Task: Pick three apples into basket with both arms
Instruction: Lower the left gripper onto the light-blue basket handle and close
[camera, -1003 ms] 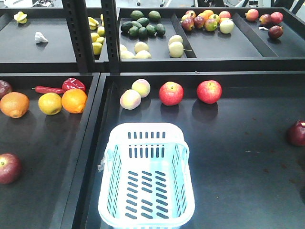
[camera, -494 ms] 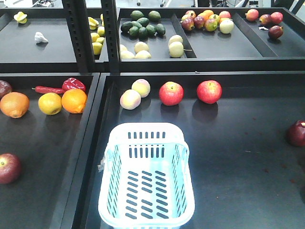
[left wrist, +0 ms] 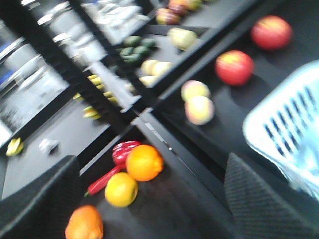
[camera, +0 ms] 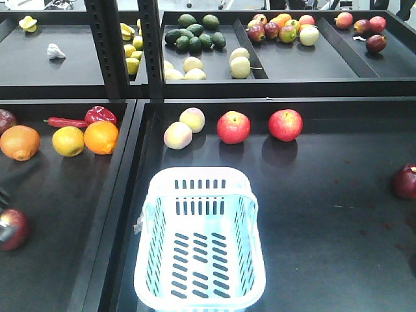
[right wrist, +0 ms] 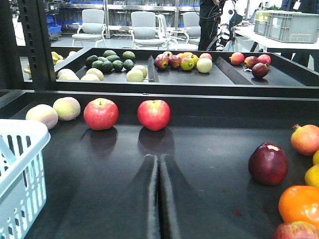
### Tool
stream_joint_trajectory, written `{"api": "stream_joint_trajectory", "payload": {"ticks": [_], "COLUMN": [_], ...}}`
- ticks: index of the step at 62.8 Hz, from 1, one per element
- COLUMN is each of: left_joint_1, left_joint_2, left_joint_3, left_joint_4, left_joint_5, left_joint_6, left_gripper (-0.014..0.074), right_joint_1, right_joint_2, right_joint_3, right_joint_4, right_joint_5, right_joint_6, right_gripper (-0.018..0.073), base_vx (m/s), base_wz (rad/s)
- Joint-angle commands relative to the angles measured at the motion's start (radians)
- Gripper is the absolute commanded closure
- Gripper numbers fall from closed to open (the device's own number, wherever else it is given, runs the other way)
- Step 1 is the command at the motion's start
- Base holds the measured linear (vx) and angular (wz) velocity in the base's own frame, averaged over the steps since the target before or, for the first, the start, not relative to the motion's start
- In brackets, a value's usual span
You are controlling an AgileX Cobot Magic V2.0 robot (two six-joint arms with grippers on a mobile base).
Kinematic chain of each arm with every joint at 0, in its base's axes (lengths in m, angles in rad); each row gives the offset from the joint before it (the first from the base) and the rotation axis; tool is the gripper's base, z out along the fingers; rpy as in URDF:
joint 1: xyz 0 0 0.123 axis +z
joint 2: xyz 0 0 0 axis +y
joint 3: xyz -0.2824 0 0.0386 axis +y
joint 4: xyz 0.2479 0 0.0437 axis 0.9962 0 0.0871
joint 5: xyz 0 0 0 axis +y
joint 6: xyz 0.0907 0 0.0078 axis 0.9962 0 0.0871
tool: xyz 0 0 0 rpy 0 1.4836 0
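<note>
1. Apples are the goal, and none is seen in the basket yet. The left apple (camera: 12,229), dull dark red, is found at the front of the left tray (camera: 65,260), on the left arm's side.
2. The left tool (left wrist: 151,169) is held spread wide with nothing between its pads, which is judged as readiness for that apple. Its view is blurred.
3. The basket (camera: 198,179) is set empty on the bench (camera: 325,260), midway, so that it can be reached from both sides.
4. The right tool (right wrist: 158,159) is held pressed together and empty, low over the bench. It must be spread before any grasp.
5. The right apple (right wrist: 268,163) is seen well to the right of that tool, so a turn that way is judged to be needed. Which apple is meant as the third cannot be told.
</note>
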Motion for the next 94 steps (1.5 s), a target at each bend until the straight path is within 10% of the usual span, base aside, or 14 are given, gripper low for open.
{"api": "stream_joint_trajectory", "payload": {"ticks": [1, 22, 50, 94], "left_joint_1": [-0.075, -0.314, -0.491, -0.528], "left_joint_2": [0.055, 0.326, 0.654, 0.885], "left_joint_3": [-0.058, -0.188, -0.457, -0.52], "left_joint_4": [-0.012, -0.002, 0.114, 0.686], "left_joint_5": [-0.028, -0.001, 0.186, 0.23], "left_joint_6": [0.128, 0.257, 0.224, -0.15], "left_gripper": [0.0032, 0.0032, 0.0032, 0.0073], "right_joint_1": [-0.003, -0.003, -0.003, -0.003], "right_joint_2": [-0.018, -0.018, -0.018, -0.018], "right_joint_3": [0.011, 0.011, 0.011, 0.011], "right_joint_4": [-0.011, -0.011, -0.011, -0.011], "right_joint_5": [-0.075, -0.075, -0.075, -0.075], "right_joint_6": [-0.007, -0.007, -0.007, -0.007], "right_gripper": [0.0569, 0.0569, 0.0569, 0.0569], "base_vx": [0.0, 0.0, 0.0, 0.0], "base_wz": [0.0, 0.0, 0.0, 0.0]}}
